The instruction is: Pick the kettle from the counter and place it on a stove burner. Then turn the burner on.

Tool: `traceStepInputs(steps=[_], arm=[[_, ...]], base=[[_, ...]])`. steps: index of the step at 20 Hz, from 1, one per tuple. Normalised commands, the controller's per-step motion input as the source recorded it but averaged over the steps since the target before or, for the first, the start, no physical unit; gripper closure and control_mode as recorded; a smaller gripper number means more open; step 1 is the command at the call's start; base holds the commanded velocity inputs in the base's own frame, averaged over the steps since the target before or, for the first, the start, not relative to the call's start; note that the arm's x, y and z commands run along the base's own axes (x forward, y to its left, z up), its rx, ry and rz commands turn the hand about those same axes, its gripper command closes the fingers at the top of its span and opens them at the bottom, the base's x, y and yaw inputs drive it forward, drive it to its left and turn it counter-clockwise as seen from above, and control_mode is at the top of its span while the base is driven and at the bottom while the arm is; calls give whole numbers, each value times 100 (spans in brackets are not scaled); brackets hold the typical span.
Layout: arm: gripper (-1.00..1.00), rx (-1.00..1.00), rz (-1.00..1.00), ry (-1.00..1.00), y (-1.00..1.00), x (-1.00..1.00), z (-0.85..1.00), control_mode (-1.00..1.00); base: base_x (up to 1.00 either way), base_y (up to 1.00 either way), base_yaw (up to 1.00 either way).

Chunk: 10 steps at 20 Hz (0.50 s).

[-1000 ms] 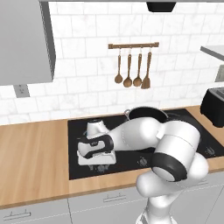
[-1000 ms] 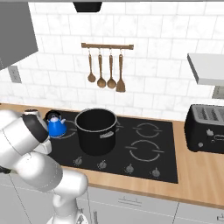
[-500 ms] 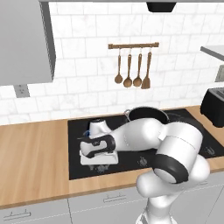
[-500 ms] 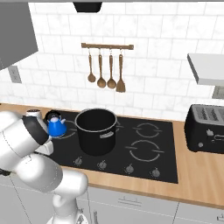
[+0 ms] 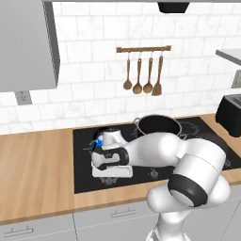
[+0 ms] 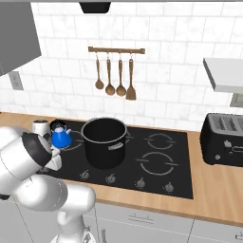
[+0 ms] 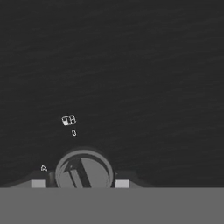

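End effector (image 7: 80, 181) jaws narrowed around stove knob (image 7: 83, 170); kettle (image 6: 61, 137) unmoved

Counter (image 5: 37, 160) looked like light wood grain, smooth, matt. Cooktop (image 6: 185, 182) was glossy black glass. Kettle (image 6: 60, 137) shiny blue w/ black knob. Pot (image 6: 105, 142) dull black; spoons (image 5: 143, 70) on the rail wooden. Wall tiles (image 5: 84, 70) glossy white.

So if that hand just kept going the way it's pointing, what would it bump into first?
Most likely a stove knob. In the hand view the hand points down at the black cooktop, with the round knob sitting between its fingertips. How far above it they are is hard to judge.
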Motion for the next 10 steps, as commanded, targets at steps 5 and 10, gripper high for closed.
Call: traceStepInputs(steps=[5,10], arm=[[100,0,0,0,0,-4,-1,-100],[100,0,0,0,0,0,0,-100]], base=[[0,0,0],[0,0,0]])
